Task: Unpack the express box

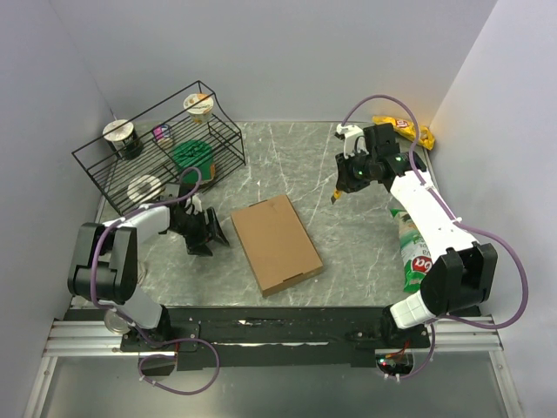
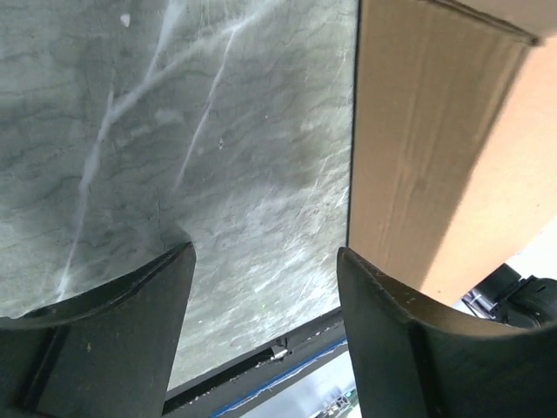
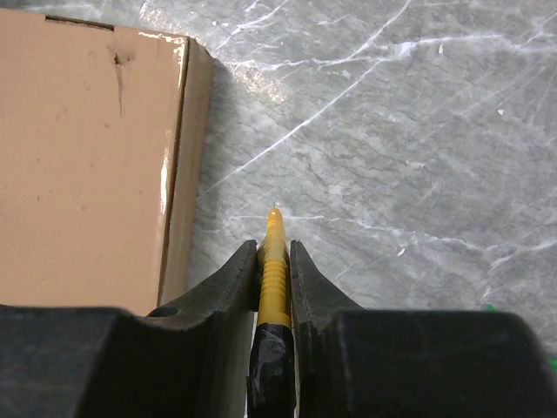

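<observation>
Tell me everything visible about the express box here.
The express box is a flat, plain brown cardboard carton with its flaps shut. It lies on the grey marbled table, turned at an angle, mid-table. A small crease marks its top near one corner. Nothing rests on it or grips it.

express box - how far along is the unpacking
Done: the right gripper is shut on a yellow tool. In hand: the left gripper sits open at the side of the express box. Left: the box lies closed, so cutting, opening and emptying all remain.
</observation>
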You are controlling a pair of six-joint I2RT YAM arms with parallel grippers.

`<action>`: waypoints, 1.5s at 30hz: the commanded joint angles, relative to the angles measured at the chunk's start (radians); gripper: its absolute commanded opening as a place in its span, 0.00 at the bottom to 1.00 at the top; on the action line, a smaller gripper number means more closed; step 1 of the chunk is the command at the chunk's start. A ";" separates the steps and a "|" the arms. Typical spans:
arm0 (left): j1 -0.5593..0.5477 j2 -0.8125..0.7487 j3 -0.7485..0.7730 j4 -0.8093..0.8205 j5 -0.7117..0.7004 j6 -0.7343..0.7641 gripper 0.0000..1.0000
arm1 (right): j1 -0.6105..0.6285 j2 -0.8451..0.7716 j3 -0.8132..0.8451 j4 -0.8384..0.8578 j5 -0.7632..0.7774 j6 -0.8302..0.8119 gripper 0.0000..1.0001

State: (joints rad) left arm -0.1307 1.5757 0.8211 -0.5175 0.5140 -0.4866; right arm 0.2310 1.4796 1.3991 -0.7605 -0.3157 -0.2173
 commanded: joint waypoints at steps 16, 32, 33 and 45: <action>-0.092 0.046 0.161 0.163 0.262 -0.050 0.78 | -0.007 -0.031 -0.018 0.026 -0.026 0.013 0.00; -0.024 0.080 0.050 0.102 0.185 0.022 0.36 | -0.007 -0.104 -0.085 0.030 0.007 -0.002 0.00; -0.020 0.069 0.038 0.109 0.190 0.020 0.34 | -0.007 -0.097 -0.080 0.029 0.007 -0.002 0.00; 0.097 0.007 -0.094 0.191 0.259 0.051 0.06 | -0.007 -0.059 -0.026 0.030 0.018 -0.007 0.00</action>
State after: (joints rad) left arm -0.0711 1.5963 0.7795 -0.3260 0.8257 -0.4858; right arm 0.2306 1.4166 1.3186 -0.7517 -0.3073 -0.2180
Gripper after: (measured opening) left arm 0.126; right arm 0.251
